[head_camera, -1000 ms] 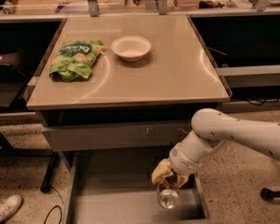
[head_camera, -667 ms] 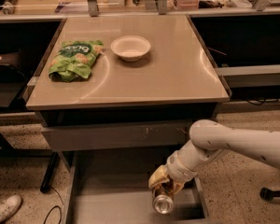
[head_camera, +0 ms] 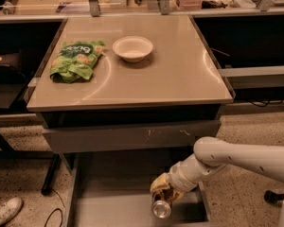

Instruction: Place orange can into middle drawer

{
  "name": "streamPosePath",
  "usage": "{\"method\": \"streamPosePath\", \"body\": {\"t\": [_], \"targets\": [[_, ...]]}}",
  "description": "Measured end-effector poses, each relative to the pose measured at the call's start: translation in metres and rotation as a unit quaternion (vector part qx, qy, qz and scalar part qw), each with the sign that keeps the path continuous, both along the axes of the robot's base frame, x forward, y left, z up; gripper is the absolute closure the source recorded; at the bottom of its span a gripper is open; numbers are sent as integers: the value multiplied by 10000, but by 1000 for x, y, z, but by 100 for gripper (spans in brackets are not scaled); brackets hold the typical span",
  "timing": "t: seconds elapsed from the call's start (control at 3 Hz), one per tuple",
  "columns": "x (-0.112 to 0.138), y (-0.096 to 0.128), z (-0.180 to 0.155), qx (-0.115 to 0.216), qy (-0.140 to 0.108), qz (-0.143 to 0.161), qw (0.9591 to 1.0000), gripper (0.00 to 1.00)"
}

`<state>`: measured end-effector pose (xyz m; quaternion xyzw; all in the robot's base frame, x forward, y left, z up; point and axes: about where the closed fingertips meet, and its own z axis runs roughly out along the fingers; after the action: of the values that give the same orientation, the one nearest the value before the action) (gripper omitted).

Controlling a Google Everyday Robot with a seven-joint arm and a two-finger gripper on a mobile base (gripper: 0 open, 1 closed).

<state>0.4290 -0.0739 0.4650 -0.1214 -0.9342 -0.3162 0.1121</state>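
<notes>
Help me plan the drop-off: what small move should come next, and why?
Probably ease the can straight down. The tool, low in front of the table, grips it tilted over the open drawer near the right wall, seemingly just short of the floor.

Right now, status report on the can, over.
Gripper shut on orange can, low over open middle drawer, right side. Can tilted, silver end showing. Nothing seen blocking.

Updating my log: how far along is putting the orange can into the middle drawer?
Done: the middle drawer stands pulled open, and the orange can is off the table. In hand: the claw grips the can low over the drawer's right side. Left: set it on the floor, let go and withdraw.
</notes>
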Motion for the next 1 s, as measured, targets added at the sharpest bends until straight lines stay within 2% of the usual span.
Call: {"method": "streamPosePath", "body": {"t": [0.33, 1.0], "targets": [[0, 0, 0, 0, 0, 0, 10000, 100], [12, 9, -43, -54, -28, -461, 9989, 100]]}}
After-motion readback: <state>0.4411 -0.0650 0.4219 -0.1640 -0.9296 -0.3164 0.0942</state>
